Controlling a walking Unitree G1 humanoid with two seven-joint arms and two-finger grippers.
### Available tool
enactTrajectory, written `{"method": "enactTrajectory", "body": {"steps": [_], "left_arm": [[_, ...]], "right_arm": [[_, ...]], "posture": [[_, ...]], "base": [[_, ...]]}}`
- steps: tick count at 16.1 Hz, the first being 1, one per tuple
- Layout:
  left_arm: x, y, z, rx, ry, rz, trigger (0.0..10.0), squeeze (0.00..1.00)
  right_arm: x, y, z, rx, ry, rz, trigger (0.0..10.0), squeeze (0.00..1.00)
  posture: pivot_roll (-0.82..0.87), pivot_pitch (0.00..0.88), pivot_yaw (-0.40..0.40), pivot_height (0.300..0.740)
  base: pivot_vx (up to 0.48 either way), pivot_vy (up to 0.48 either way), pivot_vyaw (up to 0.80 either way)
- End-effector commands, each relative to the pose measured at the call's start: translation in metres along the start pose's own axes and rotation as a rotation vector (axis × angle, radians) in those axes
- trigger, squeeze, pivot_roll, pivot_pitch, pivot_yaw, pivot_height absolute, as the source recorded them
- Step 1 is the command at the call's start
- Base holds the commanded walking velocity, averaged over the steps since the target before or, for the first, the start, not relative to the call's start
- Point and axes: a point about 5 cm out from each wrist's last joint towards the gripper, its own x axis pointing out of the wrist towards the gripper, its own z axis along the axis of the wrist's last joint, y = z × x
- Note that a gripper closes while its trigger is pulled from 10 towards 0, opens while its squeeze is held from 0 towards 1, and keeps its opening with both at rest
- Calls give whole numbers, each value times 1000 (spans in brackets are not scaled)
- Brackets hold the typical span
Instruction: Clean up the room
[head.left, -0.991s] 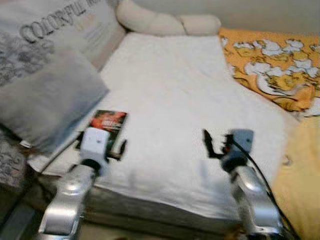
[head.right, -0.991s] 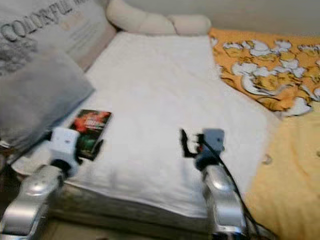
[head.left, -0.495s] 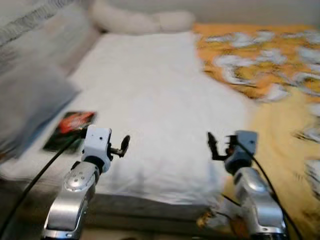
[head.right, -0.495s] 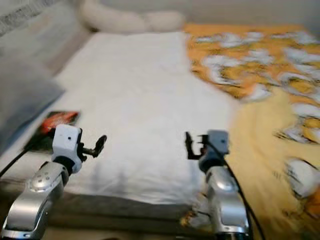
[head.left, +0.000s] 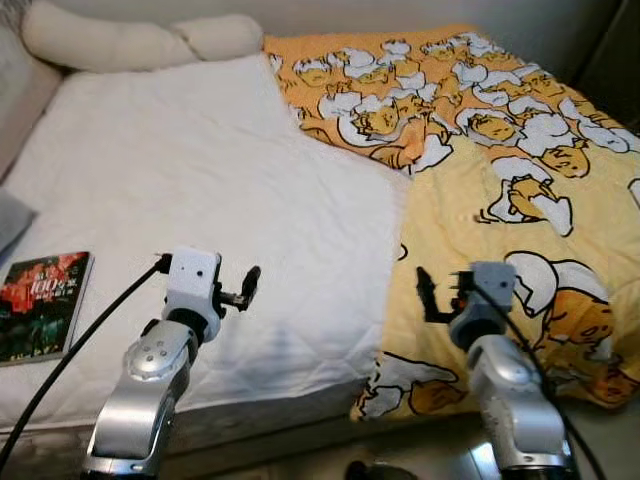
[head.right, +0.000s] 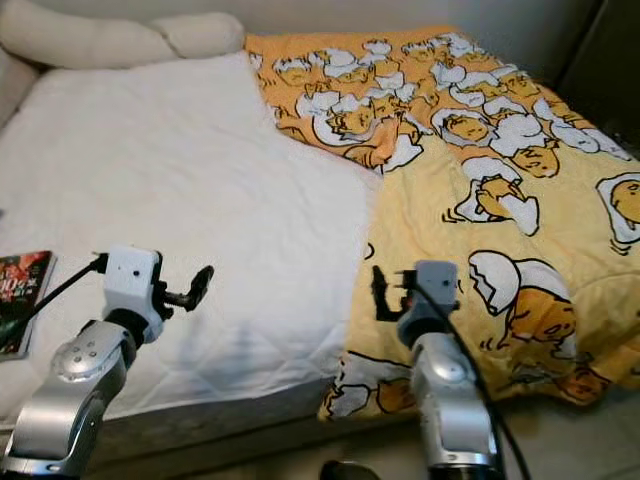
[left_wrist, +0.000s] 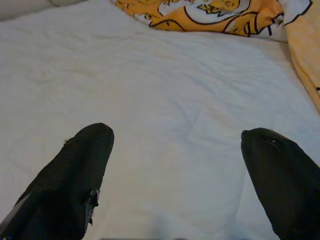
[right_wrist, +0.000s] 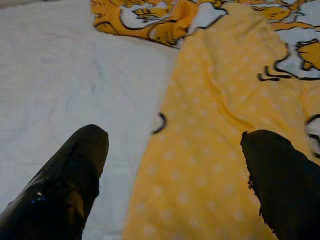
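You are looking down at a bed (head.left: 200, 190) covered by a white quilted sheet, soft and faintly creased, with a long cream bolster pillow (head.left: 130, 42) along its far edge. A yellow-orange blanket (head.left: 500, 170), printed with white and orange cartoon figures outlined in black, lies rumpled over the right part of the bed and hangs over the near edge.

Your left gripper (head.left: 250, 285) hovers above the near part of the white sheet with its two black fingers (left_wrist: 75, 185) spread wide, holding nothing and touching nothing. Off to its left, well apart, a thin book (head.left: 40, 305) with a dark red and green cover lies flat near the corner of the mattress. A black cable (head.left: 90, 335) runs from that wrist down toward you.

Your right gripper (head.left: 425, 295) hangs over the blanket's left border, where yellow cloth meets white sheet. Its fingers (right_wrist: 65, 180) are also spread wide and empty. Nothing stands between either gripper and the bedding ahead.
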Motion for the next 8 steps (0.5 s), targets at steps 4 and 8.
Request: {"method": "enactTrajectory", "body": {"steps": [4,8], "left_arm": [[2,5,2,-6,-13,13,10000,71],[3,6,2,-4,-15,15,10000,71]], "right_arm": [[6,4,7,-16,-7,32,10000,0],[8,7,8,-35,-5,65,10000,0]], "posture": [[-32,0,26,740],[-34,0,29,740]], "base": [[261,0,-200],[260,0,0]]}}
